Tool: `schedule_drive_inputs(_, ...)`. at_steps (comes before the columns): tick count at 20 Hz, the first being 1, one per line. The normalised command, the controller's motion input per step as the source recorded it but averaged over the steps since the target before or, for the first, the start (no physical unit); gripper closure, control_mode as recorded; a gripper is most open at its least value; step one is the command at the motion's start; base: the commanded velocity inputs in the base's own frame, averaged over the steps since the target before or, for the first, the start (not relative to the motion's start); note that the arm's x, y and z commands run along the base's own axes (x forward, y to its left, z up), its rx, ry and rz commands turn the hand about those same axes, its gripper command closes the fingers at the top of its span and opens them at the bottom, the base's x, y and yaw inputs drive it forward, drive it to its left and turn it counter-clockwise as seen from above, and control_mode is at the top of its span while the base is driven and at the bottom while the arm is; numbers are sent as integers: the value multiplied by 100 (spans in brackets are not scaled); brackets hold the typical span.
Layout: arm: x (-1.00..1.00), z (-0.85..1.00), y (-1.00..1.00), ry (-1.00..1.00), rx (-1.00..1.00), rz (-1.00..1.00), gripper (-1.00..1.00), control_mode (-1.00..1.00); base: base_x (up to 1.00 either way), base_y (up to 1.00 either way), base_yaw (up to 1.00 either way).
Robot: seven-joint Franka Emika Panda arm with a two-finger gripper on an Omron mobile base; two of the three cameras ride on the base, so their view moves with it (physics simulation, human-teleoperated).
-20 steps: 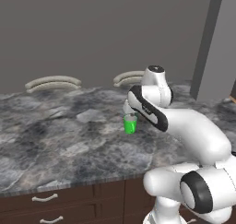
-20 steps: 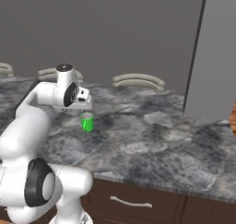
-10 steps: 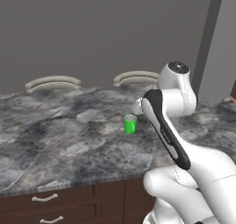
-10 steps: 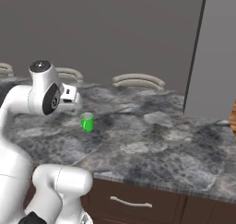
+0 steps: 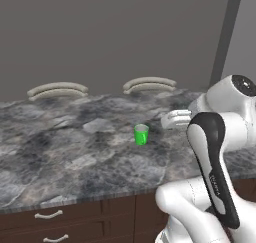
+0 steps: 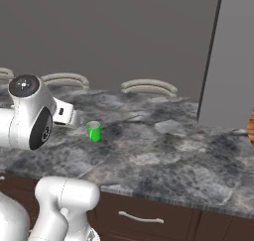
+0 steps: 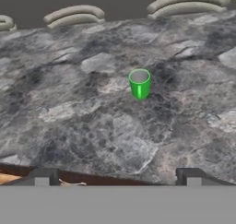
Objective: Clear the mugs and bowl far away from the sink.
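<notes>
Your gripper (image 7: 117, 174) is pulled back over the near edge of the counter, its two dark fingertips (image 7: 42, 176) spread wide apart with nothing between them. From the hand camera you look forward along those tips across the countertop (image 7: 92, 131), a dark grey marbled stone with pale veins and lighter patches.

The green mug (image 7: 139, 84) stands upright straight ahead of the gripper, a little to the right of its centre line and well apart from the tips. It sits alone on bare stone, touching nothing, and you can see a pale interior through its open top. In the left base view the same mug (image 5: 141, 134) stands just left of the arm's white wrist, and in the right base view it (image 6: 94, 131) stands just right of it.

Beyond the mug, along the far edge of the counter, you see the curved tan backs of chairs (image 7: 189, 2), one far ahead to the right and another (image 7: 73, 15) ahead to the left. Behind them rises a plain dark grey wall (image 5: 115, 32). In the right base view a lighter grey panel (image 6: 233, 56) stands upright off to the gripper's right, past the counter's end.

Below the gripper, the counter's front edge overhangs dark brown cabinet drawers (image 6: 149, 215) with pale curved handles (image 6: 139, 218).
</notes>
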Motion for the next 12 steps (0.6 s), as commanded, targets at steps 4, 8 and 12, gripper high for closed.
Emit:
schedule_drive_inputs(4,-93,61,-2,0,13,-9,-100,-100,0,0,0)
schedule_drive_inputs(8,-30,2,0,-7,0,-2,-100,100,-6,-18,-8)
schedule_drive_inputs(12,0,0,0,0,0,0,-100,100,-4,-24,-82)
